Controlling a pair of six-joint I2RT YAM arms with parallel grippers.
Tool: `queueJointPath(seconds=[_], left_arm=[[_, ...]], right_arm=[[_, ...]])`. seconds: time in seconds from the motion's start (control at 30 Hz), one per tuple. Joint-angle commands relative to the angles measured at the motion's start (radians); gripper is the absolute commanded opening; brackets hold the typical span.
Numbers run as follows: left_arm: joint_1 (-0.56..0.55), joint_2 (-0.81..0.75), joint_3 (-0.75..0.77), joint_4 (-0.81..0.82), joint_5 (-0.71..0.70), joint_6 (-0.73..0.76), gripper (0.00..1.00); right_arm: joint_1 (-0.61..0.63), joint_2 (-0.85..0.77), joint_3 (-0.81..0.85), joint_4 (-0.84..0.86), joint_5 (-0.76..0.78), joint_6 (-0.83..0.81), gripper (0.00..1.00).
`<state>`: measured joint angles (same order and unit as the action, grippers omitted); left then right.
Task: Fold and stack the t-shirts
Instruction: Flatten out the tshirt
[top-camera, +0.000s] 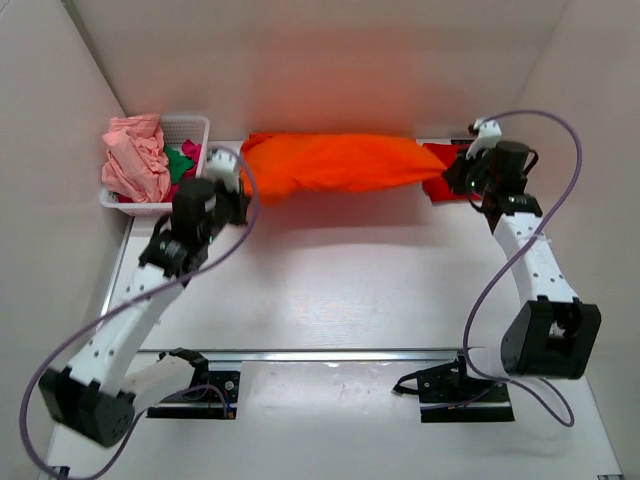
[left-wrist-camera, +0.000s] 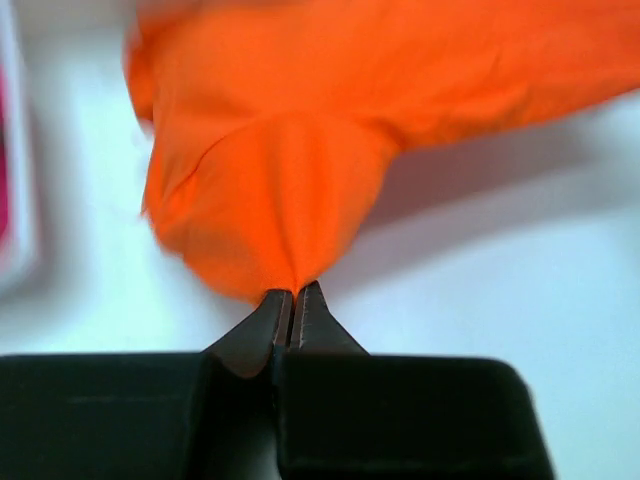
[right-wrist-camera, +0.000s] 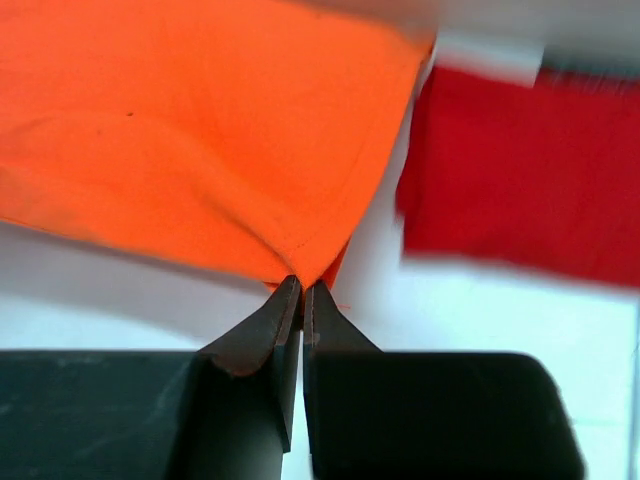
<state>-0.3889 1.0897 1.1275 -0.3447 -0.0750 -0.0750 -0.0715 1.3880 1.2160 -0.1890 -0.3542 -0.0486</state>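
Note:
The bright orange t-shirt (top-camera: 335, 162) hangs stretched between my two grippers above the far part of the table. My left gripper (top-camera: 236, 190) is shut on its left end; in the left wrist view the fingertips (left-wrist-camera: 294, 293) pinch the orange cloth (left-wrist-camera: 300, 150). My right gripper (top-camera: 455, 175) is shut on its right corner, seen in the right wrist view (right-wrist-camera: 302, 285) under the orange cloth (right-wrist-camera: 200, 140). A red t-shirt (top-camera: 440, 172) lies flat at the far right, also in the right wrist view (right-wrist-camera: 530, 170). Pale pink (top-camera: 135, 160), green (top-camera: 180, 162) and magenta shirts fill the basket.
A white mesh basket (top-camera: 195, 128) stands at the far left corner against the wall. White walls close in the table at the back and both sides. Cables loop from both arms over the near table.

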Motion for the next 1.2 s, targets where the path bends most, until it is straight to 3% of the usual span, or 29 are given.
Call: queueJointPath(seconds=[0.0,0.13,0.27,0.37,0.5,0.67,0.97,1.17], left_arm=[[0.007,-0.299,-0.185,-0.086,-0.016,-0.136,0.00],[0.050,-0.525,-0.395,-0.209,0.108,-0.227,0.00],[0.025,-0.611,-0.524,-0.313,0.213,-0.298,0.00],[-0.036,-0.594,-0.505,-0.330,0.214,-0.361,0.00],[0.039,-0.570,-0.531,-0.381,0.325,-0.376,0.00],[0.005,-0.547,-0.522,-0.398,0.264,-0.424,0.00],[0.021,-0.426,-0.445,-0.372,0.192,-0.387,0.00],[0.034,-0.358,-0.426,-0.304,0.144,-0.387,0.00]], right_arm=[[0.024,-0.179,-0.123,0.023,0.017,-0.004,0.00],[0.071,-0.326,-0.340,-0.084,0.069,0.036,0.00],[0.094,-0.428,-0.499,-0.185,0.086,0.131,0.00],[0.150,-0.467,-0.527,-0.274,0.119,0.202,0.00],[0.164,-0.507,-0.596,-0.337,0.098,0.289,0.00],[0.217,-0.523,-0.602,-0.382,0.135,0.348,0.00],[-0.017,-0.511,-0.559,-0.526,0.020,0.328,0.00],[0.021,-0.481,-0.533,-0.602,0.034,0.357,0.00]])
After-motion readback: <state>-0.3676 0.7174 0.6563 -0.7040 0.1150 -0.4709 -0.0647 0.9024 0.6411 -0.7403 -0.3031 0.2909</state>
